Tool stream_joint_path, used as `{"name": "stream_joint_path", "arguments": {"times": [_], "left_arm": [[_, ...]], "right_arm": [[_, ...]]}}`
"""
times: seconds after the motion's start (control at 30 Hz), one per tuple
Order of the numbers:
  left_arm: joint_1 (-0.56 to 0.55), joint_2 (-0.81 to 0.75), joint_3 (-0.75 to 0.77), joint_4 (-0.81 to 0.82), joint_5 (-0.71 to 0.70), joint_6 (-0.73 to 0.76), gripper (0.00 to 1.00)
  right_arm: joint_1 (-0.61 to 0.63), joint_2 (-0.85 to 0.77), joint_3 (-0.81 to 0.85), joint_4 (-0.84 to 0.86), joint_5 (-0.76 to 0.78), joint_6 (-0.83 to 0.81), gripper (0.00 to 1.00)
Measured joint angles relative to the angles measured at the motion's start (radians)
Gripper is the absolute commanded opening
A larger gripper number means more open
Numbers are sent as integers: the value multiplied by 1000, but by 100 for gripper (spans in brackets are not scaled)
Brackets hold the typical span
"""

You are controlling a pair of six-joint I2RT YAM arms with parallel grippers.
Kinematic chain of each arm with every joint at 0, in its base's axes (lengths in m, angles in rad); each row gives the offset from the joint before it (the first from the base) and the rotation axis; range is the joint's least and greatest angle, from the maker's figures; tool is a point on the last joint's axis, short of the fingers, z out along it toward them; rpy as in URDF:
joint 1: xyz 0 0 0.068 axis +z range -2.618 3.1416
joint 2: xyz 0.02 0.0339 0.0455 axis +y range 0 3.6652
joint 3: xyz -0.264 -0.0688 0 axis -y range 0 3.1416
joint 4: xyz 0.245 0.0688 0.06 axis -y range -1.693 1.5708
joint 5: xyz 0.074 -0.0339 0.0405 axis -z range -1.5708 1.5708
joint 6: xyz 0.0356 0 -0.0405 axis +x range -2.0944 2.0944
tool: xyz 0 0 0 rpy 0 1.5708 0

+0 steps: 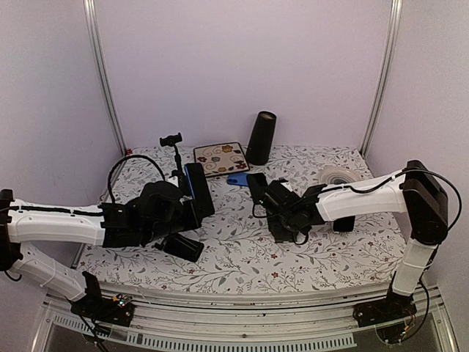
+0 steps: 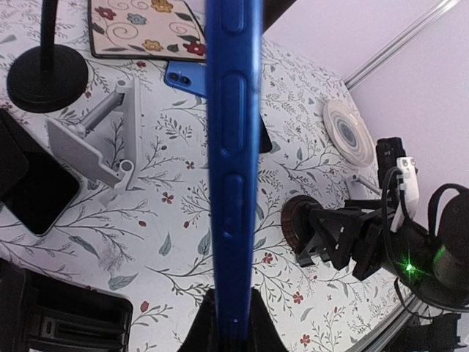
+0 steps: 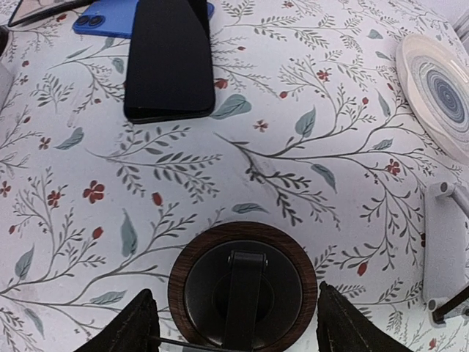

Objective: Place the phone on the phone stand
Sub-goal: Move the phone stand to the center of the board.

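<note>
Blue phone (image 2: 231, 147) is pinched at one end by the left gripper (image 2: 229, 328) and held edge-on, well clear of the table (image 1: 242, 268), with the side buttons facing the wrist camera. I judge the pick is done and we're in the carry/align step, with the phone not yet on any stand. The right gripper (image 3: 238, 330) is spread wide. Its fingers straddle a wood-rimmed round stand (image 3: 242, 282) with a black stem, but I can't tell if they touch it. My guess is it's there to steady that stand, which would make it the target. A grey metal stand (image 2: 91, 139) sits nearer the left arm and a clamp stand on a pole (image 1: 171, 139) is further back, so the target is ambiguous. Distractors lie flat on the table, a second blue phone (image 3: 102, 18) and a black phone (image 3: 168, 59), the black one overlapping the blue. The next move calls for swinging the held phone over the chosen stand and rotating it from edge-on to face-out. Then lower its bottom edge into the cradle and release only once it rests. The main risk is tipping the stand on contact.
</note>
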Motion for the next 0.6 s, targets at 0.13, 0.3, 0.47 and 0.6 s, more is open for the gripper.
{"name": "stream_joint_path", "arguments": {"times": [0.13, 0.3, 0.47, 0.6], "left_arm": [[0, 21, 1, 8, 13, 1, 0], [0, 37, 5, 21, 23, 2, 0], [0, 44, 8, 28, 32, 8, 0], [-2, 49, 12, 34, 38, 14, 0]], "right_arm": [[-56, -40, -63, 55, -25, -52, 51], [-104, -79, -108, 97, -43, -113, 52], [-147, -109, -150, 138, -68, -157, 52], [-177, -133, -192, 180, -99, -192, 53]]}}
